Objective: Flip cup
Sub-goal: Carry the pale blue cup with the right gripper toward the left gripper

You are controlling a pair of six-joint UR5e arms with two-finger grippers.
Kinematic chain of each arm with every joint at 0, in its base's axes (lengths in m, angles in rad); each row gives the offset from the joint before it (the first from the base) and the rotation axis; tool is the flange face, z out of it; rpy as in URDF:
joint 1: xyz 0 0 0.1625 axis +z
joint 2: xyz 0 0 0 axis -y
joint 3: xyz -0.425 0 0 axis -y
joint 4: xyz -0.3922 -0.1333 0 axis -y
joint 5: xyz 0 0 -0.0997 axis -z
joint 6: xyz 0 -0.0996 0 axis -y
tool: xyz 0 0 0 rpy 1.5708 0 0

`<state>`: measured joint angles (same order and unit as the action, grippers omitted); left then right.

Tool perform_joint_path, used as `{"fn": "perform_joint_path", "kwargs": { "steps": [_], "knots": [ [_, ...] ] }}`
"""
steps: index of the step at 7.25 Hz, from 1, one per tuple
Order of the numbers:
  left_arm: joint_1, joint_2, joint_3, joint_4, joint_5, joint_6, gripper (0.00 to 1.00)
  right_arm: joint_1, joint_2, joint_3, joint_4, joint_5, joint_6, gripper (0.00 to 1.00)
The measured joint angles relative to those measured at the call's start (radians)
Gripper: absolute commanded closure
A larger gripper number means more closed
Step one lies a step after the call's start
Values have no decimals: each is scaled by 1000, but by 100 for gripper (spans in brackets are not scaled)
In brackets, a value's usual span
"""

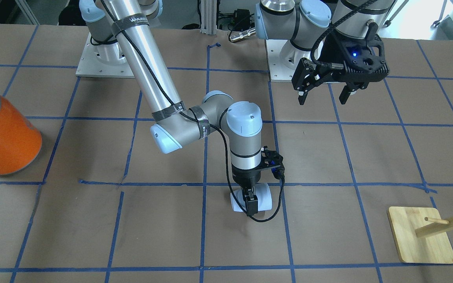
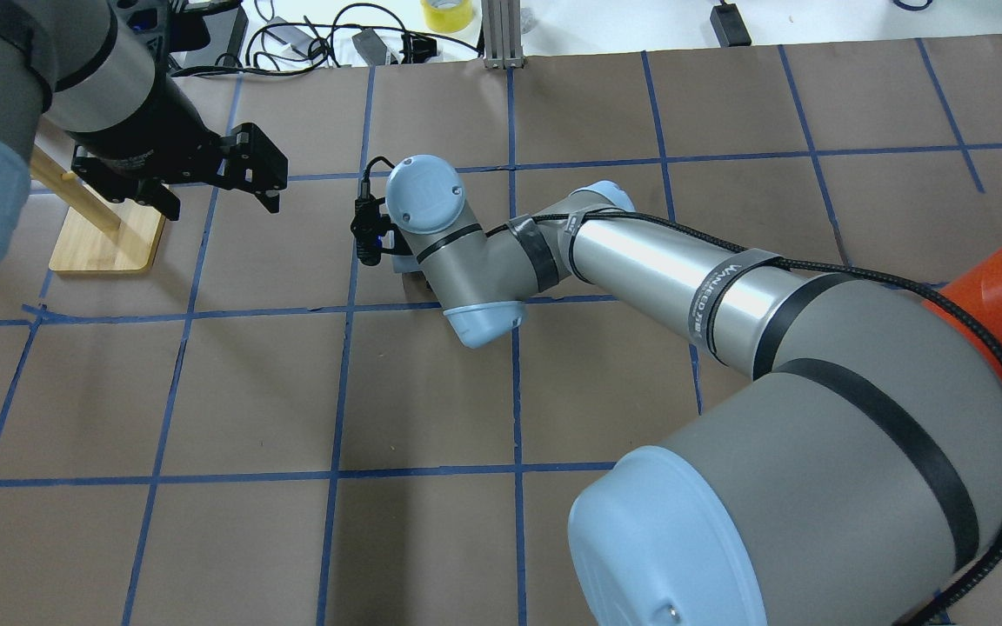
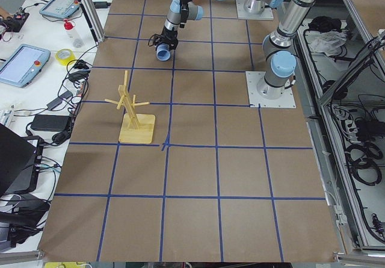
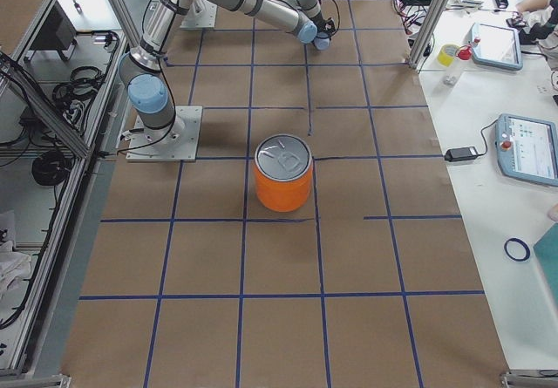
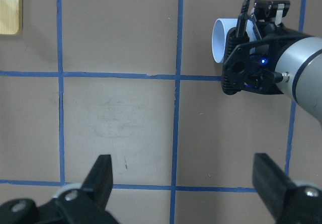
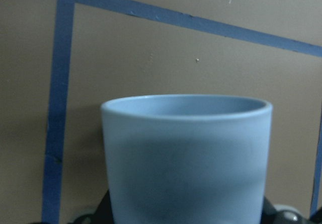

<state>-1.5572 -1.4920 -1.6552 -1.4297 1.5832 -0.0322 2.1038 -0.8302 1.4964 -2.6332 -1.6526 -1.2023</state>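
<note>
The table [image 1: 92, 236] is covered in brown paper, marked into squares by blue tape lines. In the front-facing view, the pale blue-white tapered plastic cup [image 1: 264, 196] lies on its side on the paper just below centre, toward 6 o'clock, with its open rim turned to 3 o'clock. The right gripper [image 1: 251, 203] comes down on it at a slant, black fingers clamped across the cup's wall. Its wrist camera shows the cup filling the space between them. The left gripper [image 1: 323, 96] hangs above the table at 1 o'clock, its fingers spread wide with nothing between them. A large orange can with a silver top [image 1: 6, 137] stands at 9 o'clock. A pale wooden peg stand on a square base [image 1: 421, 239] sits at 4 o'clock. Beyond the table's long edge, a white bench [image 4: 475, 100] carries tablets, cables and a yellow tape roll [image 3: 63, 55].
</note>
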Motion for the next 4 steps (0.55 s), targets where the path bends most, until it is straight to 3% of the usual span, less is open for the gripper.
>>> {"fn": "perform_joint_path", "kwargs": {
  "steps": [1, 3, 4],
  "knots": [
    [0, 0, 0, 0, -1, 0, 0, 2, -3, 0, 4, -1, -19, 44],
    [0, 1, 1, -1, 2, 0, 0, 2, -1, 1, 7, 0, -30, 16],
    [1, 2, 0, -3, 4, 0, 0, 2, -1, 1, 8, 0, -31, 8]
  ]
}}
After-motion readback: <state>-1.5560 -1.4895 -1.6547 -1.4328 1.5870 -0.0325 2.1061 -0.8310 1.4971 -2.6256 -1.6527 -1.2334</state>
